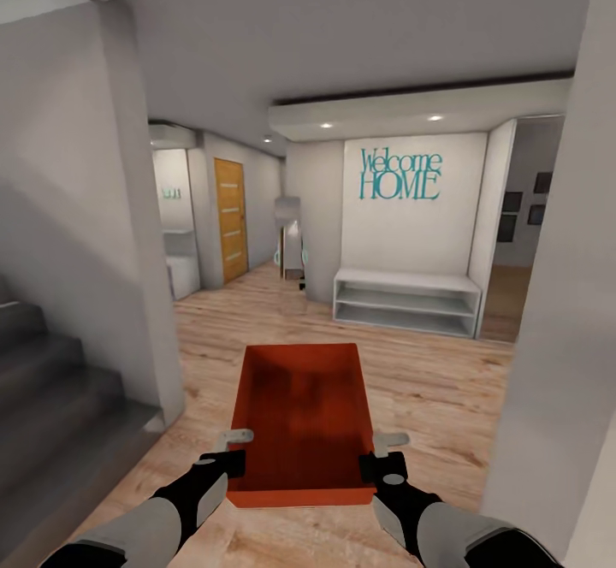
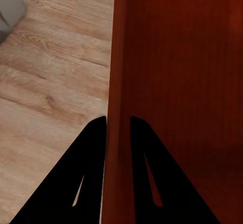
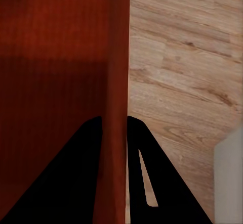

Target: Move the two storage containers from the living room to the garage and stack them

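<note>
I hold one red-orange storage container (image 1: 299, 414) level in front of me, above a light wood plank floor. My left gripper (image 1: 233, 451) is shut on its left wall, and the left wrist view shows that wall (image 2: 117, 82) pinched between the two black fingers (image 2: 96, 148). My right gripper (image 1: 382, 455) is shut on the right wall (image 3: 117, 82), with one finger (image 3: 136, 148) outside it. The bin is empty inside.
Grey stairs (image 1: 51, 380) and a grey wall edge (image 1: 145, 234) stand at my left; a pale wall (image 1: 565, 337) is close on my right. Ahead are a white low shelf (image 1: 406, 301) under a "Welcome HOME" sign (image 1: 400, 174) and a wooden door (image 1: 229, 219) at the hallway's far left.
</note>
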You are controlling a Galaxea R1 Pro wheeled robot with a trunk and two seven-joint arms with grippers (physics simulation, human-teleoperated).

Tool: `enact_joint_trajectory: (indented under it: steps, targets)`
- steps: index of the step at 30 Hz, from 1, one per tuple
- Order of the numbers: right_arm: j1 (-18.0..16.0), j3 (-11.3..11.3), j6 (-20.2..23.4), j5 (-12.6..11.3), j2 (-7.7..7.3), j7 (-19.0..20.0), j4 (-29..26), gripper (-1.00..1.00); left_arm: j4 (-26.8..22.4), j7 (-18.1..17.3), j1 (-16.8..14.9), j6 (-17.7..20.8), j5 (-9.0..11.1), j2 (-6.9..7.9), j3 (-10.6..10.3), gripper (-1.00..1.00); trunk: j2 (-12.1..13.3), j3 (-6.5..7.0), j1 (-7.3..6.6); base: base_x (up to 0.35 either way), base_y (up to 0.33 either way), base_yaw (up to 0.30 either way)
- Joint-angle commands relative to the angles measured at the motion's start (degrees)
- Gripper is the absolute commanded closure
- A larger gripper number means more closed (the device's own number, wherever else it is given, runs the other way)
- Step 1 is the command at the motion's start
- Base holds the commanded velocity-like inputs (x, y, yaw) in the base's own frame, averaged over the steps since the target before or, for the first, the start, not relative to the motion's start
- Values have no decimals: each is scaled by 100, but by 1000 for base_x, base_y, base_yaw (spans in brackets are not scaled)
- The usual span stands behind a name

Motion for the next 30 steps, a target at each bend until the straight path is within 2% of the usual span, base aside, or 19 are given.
enact_joint_trajectory:
  steps: [1,30]
  targets:
    - [0,-185,1,-21,3,38,9,100,-34,71,-7,-22,-68,418,334,100,-6,-8,4,325,0,0]
    - [0,-185,-3,-21,11,36,9,100,-32,71,-5,-22,-68,418,337,100,-6,-8,4,325,0,0]
